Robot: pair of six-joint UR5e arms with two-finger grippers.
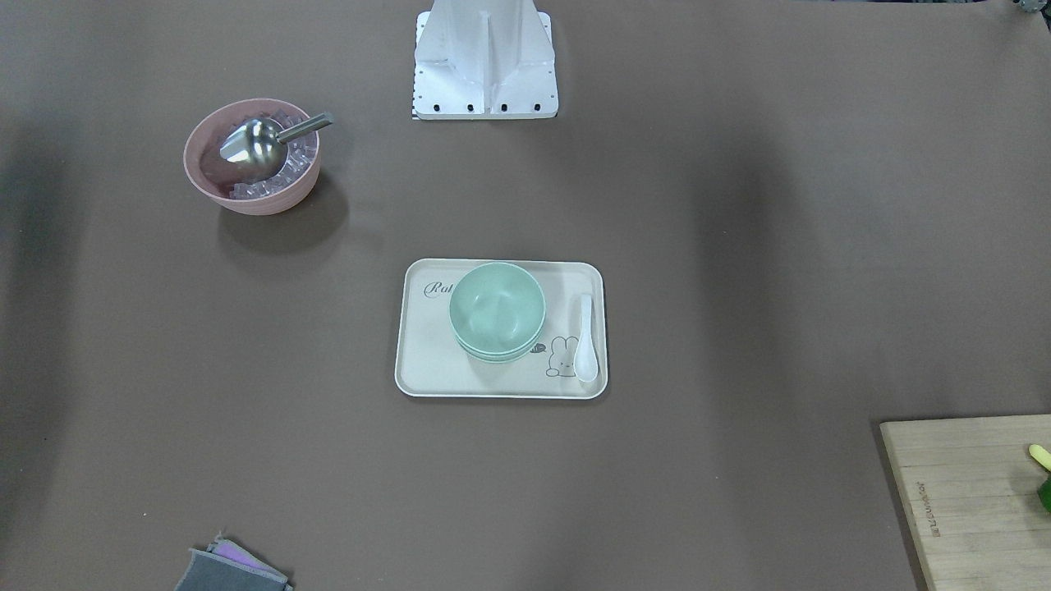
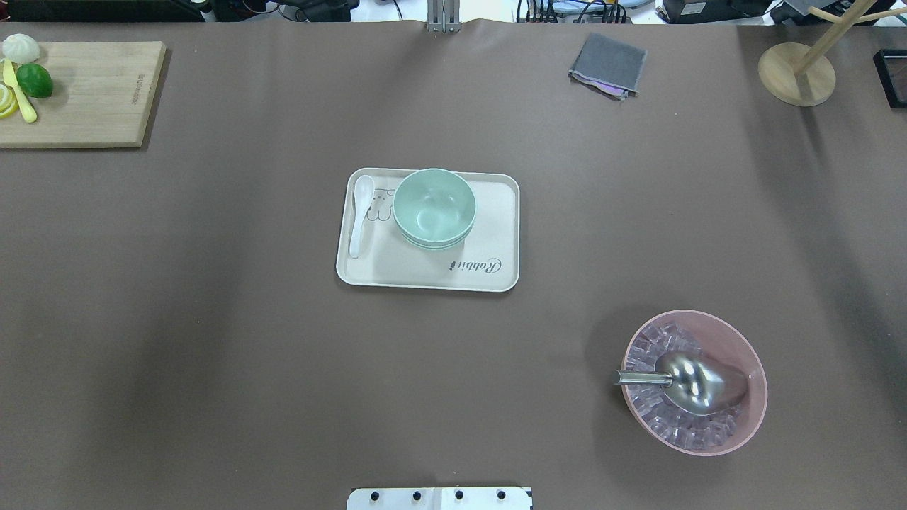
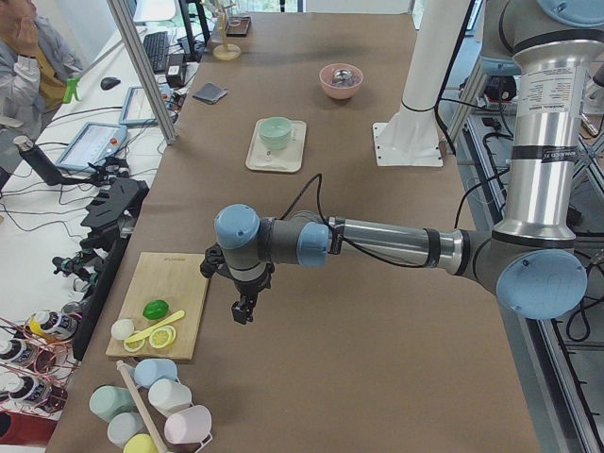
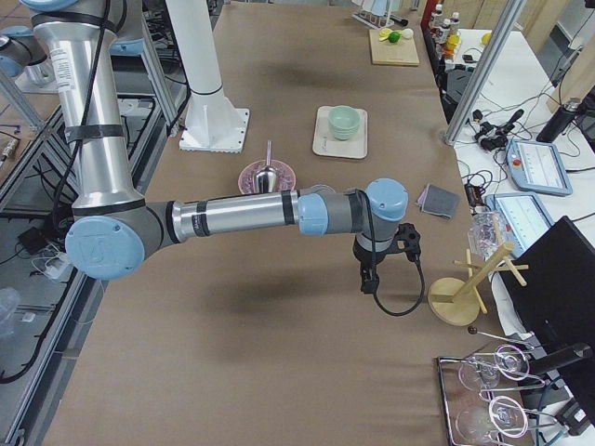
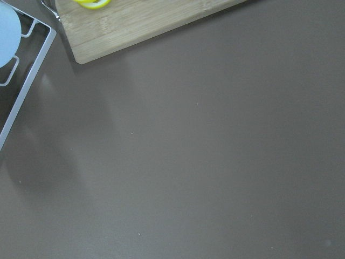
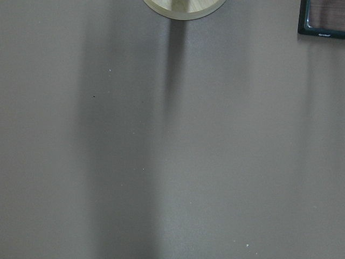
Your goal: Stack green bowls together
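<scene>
The green bowls stand nested in one stack on the cream tray at the table's middle; they also show in the front view, left view and right view. Neither gripper is near them. My left gripper hangs over the table's left end beside the cutting board. My right gripper hangs over the right end near the wooden stand. Both show only in the side views, so I cannot tell whether they are open or shut.
A white spoon lies on the tray beside the stack. A pink bowl with ice and a metal scoop sits front right. A cutting board with fruit, a grey cloth and a wooden stand line the far side.
</scene>
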